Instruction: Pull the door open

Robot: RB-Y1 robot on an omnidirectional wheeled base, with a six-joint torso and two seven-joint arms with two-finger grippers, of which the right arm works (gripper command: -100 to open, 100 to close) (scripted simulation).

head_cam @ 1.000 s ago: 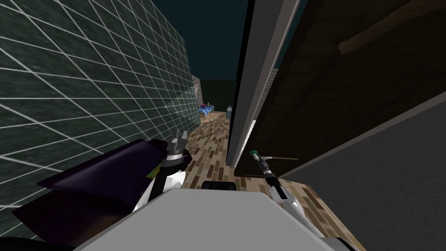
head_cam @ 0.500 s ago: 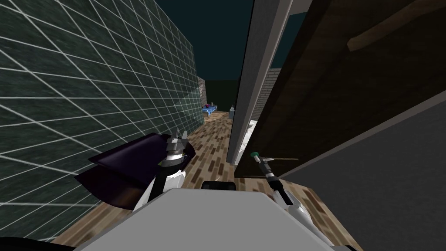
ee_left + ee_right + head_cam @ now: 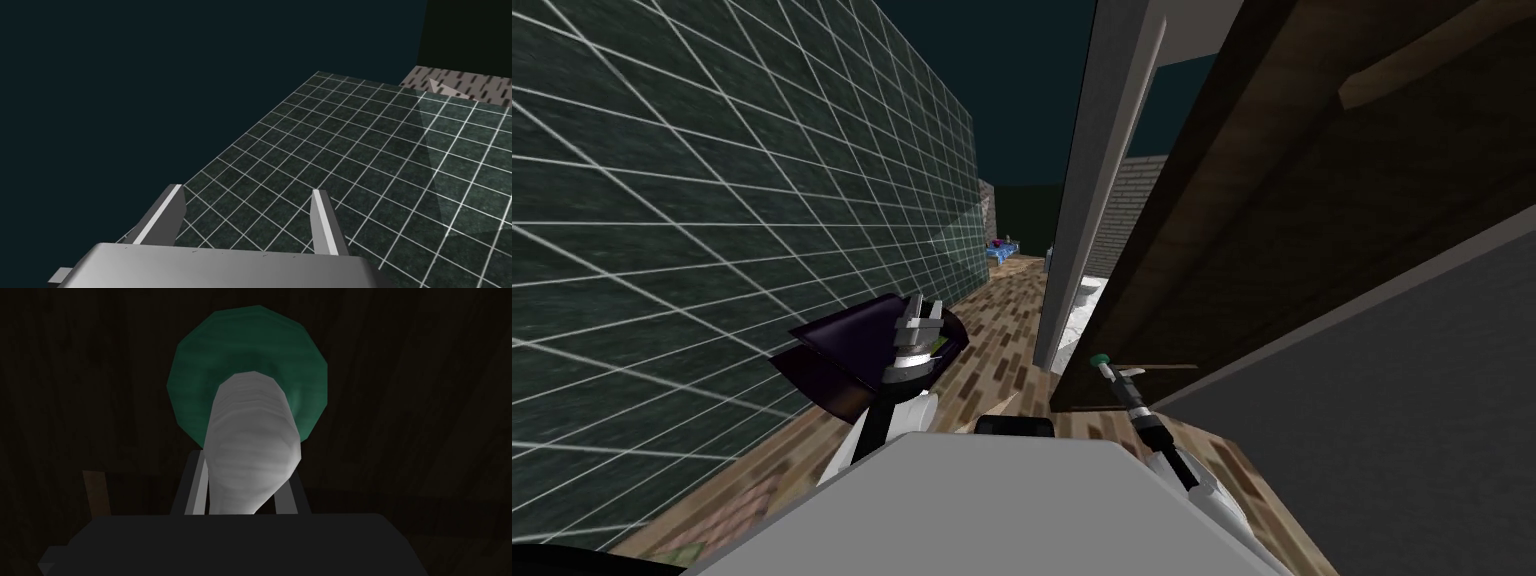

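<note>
Two fingers (image 3: 196, 490) of R tool (image 3: 242, 493) pinch grey door handle (image 3: 250, 438).

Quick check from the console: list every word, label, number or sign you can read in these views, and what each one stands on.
None: no readable text in any view.
The dark wooden door, its grey handle and the green round plate behind it are blank where they show; the right gripper is shut on the handle.
The tiled wall has only white grid lines.
The blue thing far down the corridor is too small to read.
</note>
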